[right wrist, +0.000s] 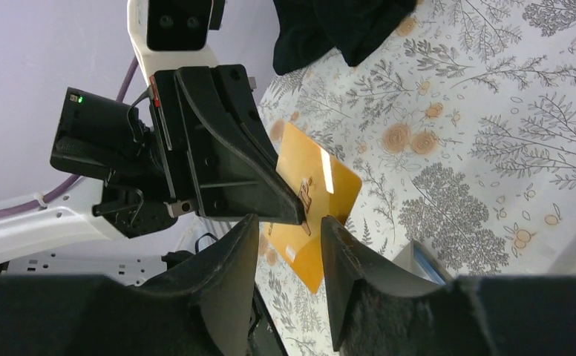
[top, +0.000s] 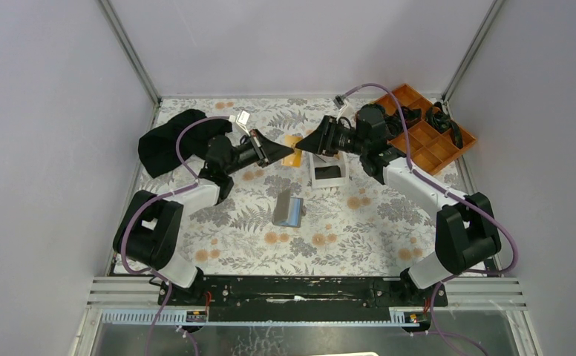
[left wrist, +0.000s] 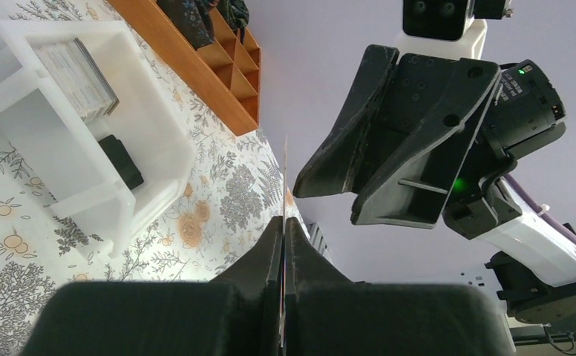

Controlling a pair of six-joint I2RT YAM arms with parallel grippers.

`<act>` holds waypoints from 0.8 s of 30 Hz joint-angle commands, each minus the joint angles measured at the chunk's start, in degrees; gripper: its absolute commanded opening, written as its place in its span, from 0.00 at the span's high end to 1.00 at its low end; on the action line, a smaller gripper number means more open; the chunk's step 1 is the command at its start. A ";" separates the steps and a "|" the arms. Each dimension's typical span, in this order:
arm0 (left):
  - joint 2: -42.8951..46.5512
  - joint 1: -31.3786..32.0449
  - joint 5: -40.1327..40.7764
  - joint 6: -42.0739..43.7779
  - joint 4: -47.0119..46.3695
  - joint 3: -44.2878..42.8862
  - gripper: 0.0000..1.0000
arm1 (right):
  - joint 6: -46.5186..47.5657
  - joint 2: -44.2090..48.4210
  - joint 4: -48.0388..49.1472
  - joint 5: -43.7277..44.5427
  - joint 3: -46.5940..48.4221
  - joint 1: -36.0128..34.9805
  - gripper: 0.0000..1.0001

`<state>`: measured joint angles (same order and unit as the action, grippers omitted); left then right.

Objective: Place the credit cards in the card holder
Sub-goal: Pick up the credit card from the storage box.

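Observation:
My left gripper (top: 282, 152) is shut on the orange-gold credit card (top: 294, 151) and holds it above the table. In the left wrist view the card (left wrist: 285, 167) shows edge-on, rising from my shut left gripper (left wrist: 283, 224). My right gripper (top: 309, 144) faces it, open. In the right wrist view the card (right wrist: 322, 189) lies between the spread fingers of my right gripper (right wrist: 291, 222), untouched by them. The grey card holder (top: 289, 209) lies half folded on the table nearer the arm bases, and its pale blue inside (right wrist: 427, 265) shows. A dark card (top: 329, 172) lies in the white tray.
The white tray (top: 313, 178) sits below the grippers, and in the left wrist view (left wrist: 151, 159) it holds a card stack (left wrist: 77, 70). An orange compartment tray (top: 448, 148) stands at the back right. A black cloth (top: 168, 139) lies at the back left.

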<state>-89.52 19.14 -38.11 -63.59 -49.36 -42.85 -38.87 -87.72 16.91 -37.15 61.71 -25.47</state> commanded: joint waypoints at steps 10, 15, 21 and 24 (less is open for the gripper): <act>1.12 0.36 3.25 -0.45 -1.35 -0.46 1.00 | -0.68 0.22 5.01 -1.24 -0.87 -0.52 0.58; 1.00 0.30 3.30 -0.81 -2.08 -0.17 1.00 | -0.39 0.75 5.07 -0.96 -2.24 -0.48 0.58; 1.91 0.29 3.54 0.70 -0.03 -0.38 1.00 | -0.70 0.87 6.21 -0.74 -3.59 -0.43 0.58; 1.26 0.28 2.65 -0.30 -1.14 -0.38 1.00 | -1.83 0.03 8.02 -1.15 -3.94 -0.52 0.58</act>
<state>-89.14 19.20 -35.31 -64.53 -49.06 -42.83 -40.38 -88.95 20.12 -37.56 57.89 -25.50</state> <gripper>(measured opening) 0.012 0.424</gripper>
